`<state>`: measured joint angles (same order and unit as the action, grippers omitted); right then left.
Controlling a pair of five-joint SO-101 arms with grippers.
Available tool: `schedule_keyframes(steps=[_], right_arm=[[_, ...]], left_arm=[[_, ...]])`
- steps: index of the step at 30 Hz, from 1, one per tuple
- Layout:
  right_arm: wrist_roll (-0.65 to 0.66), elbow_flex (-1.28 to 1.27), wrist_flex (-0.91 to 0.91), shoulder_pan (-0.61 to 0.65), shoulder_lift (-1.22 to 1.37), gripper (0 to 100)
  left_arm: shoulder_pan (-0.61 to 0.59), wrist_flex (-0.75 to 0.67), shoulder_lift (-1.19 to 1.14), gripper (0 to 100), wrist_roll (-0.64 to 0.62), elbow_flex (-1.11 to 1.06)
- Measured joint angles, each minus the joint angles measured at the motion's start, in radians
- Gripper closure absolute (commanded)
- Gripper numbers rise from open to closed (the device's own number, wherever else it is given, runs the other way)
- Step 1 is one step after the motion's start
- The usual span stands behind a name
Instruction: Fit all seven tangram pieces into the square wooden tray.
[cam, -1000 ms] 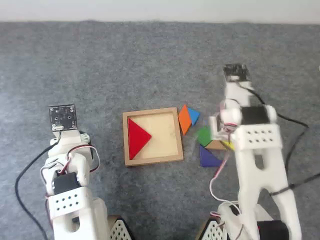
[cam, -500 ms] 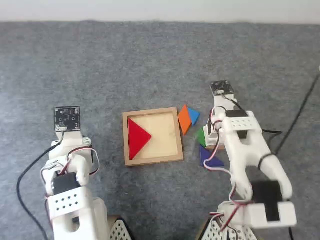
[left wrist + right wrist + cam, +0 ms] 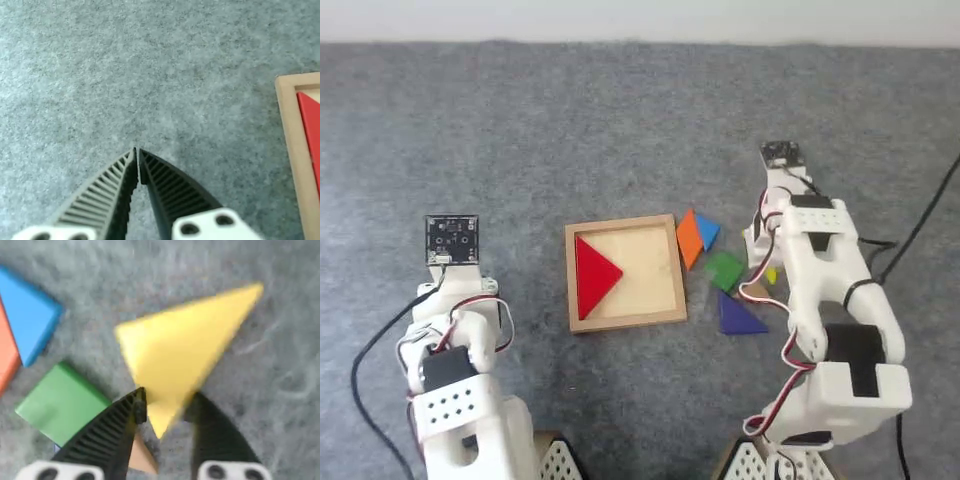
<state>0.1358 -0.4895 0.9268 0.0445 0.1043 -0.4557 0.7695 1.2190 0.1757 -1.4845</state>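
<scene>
My right claw [image 3: 165, 401] pinches one corner of the yellow triangle [image 3: 185, 340] between its two fingers, above the grey carpet [image 3: 290, 365]. Just beside it lies the green square [image 3: 60, 405], and a tan piece [image 3: 143, 458] shows under one finger. A little farther are the blue triangle [image 3: 27, 320] and the orange piece [image 3: 4, 365], touching each other. The purple triangle [image 3: 738, 315] lies near the green square. Beyond these pieces, the wooden tray [image 3: 620, 322] holds the red triangle [image 3: 592, 272] against the wall toward my left arm. On that far side of the tray my left claw [image 3: 136, 150] is pressed together over the carpet.
</scene>
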Motion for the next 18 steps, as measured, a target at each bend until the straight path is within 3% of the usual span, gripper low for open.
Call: schedule_keyframes(steps=[5, 10, 14, 18], right_arm=[[0.000, 0.040, 0.014, -0.018, 0.000, 83.1], [-0.009, 0.141, 0.147, -0.011, 0.006, 69.2], [-0.158, 0.198, 0.181, 0.046, 0.006, 68.0], [-0.359, 0.201, 0.081, 0.135, 0.018, 68.0]], left_arm=[[0.000, 0.000, 0.000, 99, 0.000, 0.000], [0.000, 0.000, 0.000, 99, 0.000, 0.000], [0.000, 0.000, 0.000, 99, 0.000, 0.000], [0.000, 0.000, 0.000, 99, 0.000, 0.000]])
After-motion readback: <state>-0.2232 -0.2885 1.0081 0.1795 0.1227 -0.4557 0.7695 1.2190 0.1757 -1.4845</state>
